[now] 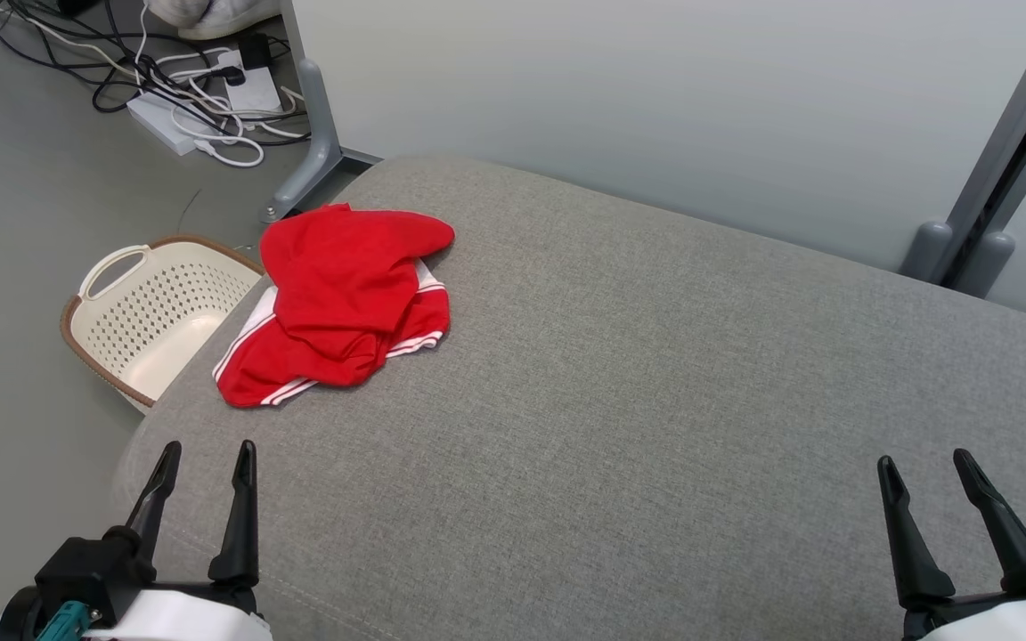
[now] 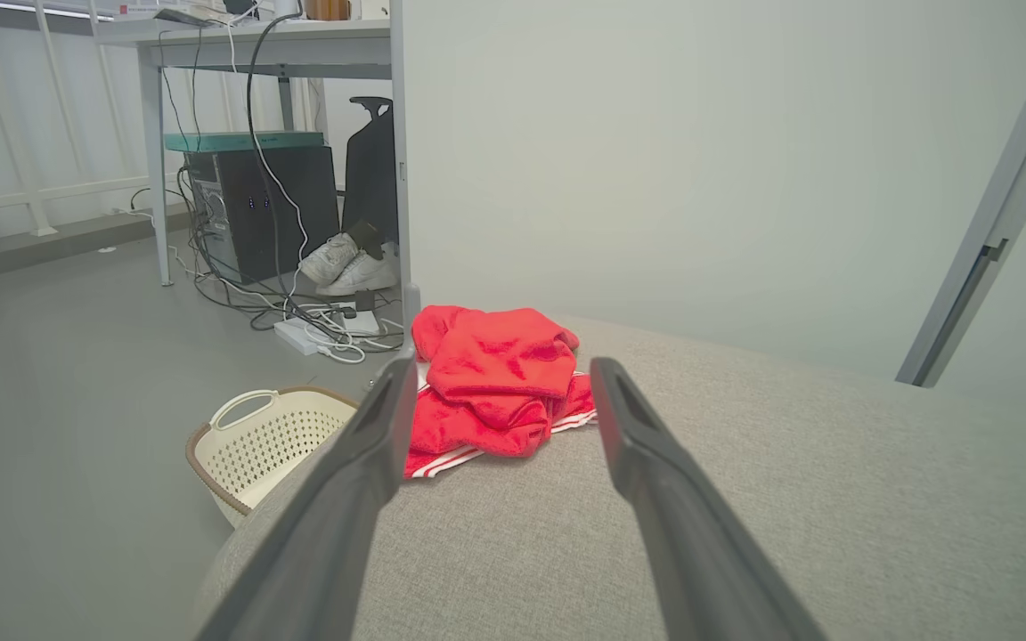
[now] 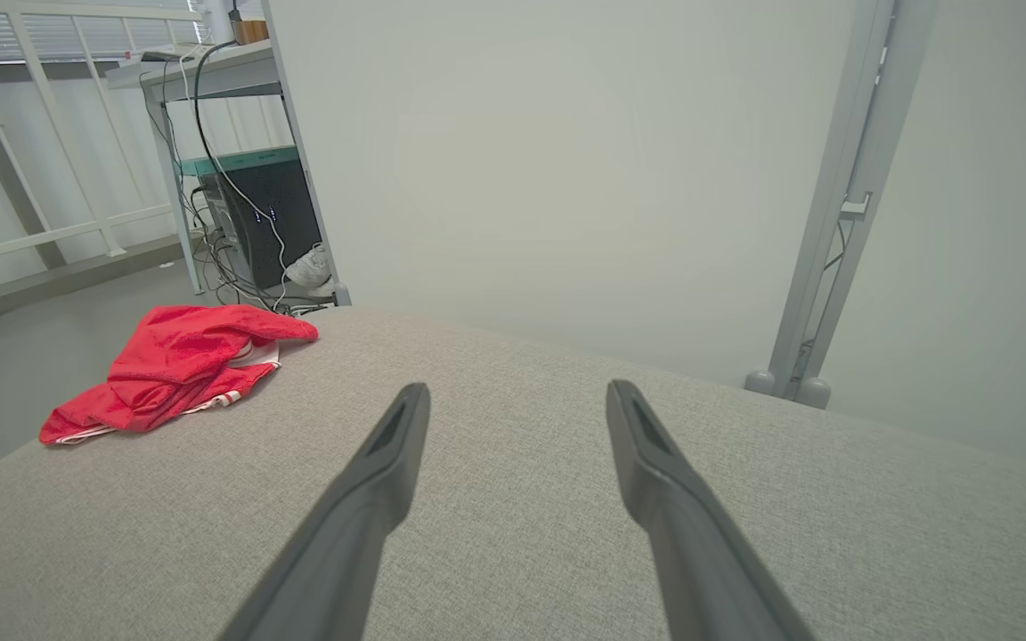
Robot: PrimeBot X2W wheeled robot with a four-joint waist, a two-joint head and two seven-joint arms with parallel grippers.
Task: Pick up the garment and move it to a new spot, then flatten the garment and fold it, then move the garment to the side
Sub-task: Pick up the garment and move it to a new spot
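Note:
A red garment (image 1: 342,300) with white trim lies crumpled near the far left corner of the grey upholstered surface (image 1: 620,392). The left wrist view has the garment (image 2: 495,383) straight ahead between the fingers, some way off. The right wrist view places the garment (image 3: 176,367) at the left. My left gripper (image 1: 207,456) hovers open at the near left edge, well short of the garment, nothing between its fingers. At the near right, my right gripper (image 1: 923,465) is open and empty, far from the garment.
A cream perforated basket (image 1: 150,312) stands on the floor just left of the surface. Cables and a power strip (image 1: 201,98) lie on the floor behind. A grey partition wall (image 1: 655,98) with metal feet runs along the far edge.

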